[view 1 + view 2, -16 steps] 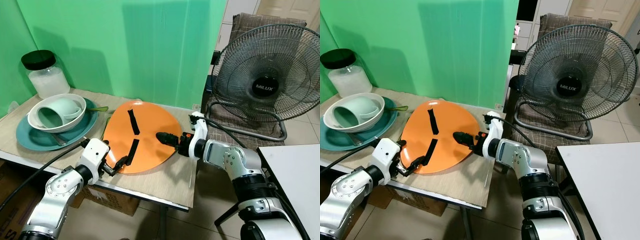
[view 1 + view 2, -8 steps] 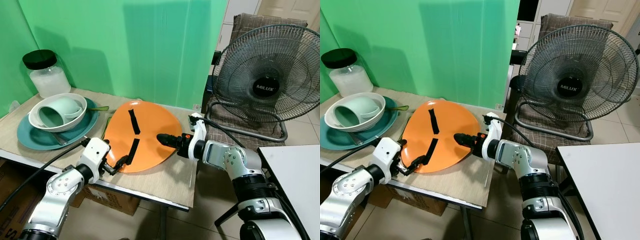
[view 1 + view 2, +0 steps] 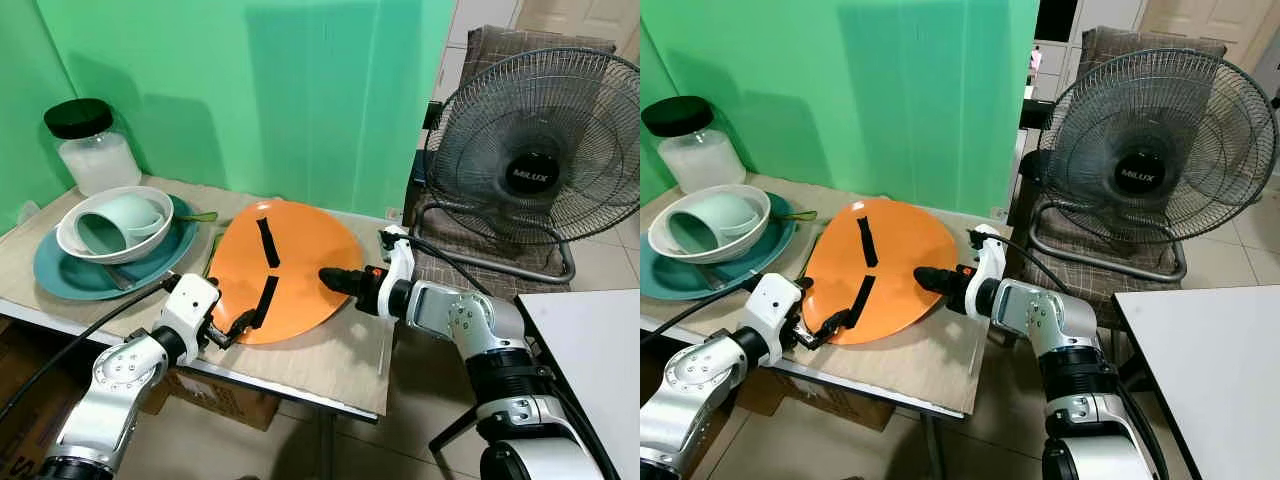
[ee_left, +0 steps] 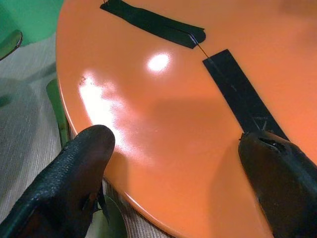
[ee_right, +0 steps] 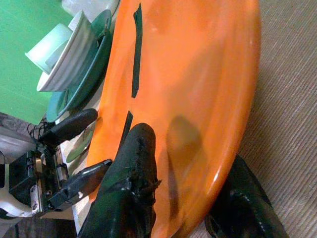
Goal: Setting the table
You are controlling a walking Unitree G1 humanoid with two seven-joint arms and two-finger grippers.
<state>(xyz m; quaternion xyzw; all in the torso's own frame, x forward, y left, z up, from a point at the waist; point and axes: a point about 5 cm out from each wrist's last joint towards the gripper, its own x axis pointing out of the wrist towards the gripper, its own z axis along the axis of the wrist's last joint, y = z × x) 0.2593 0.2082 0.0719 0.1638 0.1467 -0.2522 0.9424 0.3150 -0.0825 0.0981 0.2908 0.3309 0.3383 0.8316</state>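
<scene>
Glossy orange plate (image 3: 285, 270): rigid, slick, likely breakable. Left tool (image 3: 240, 322) is open and right tool (image 3: 335, 279) pinches the rim; hold there.

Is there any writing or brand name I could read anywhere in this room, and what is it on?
"MILUX": white letters on the black hub of the fan.
No other writing can be made out; the jar, the orange plate and the dishes carry none that shows.
</scene>
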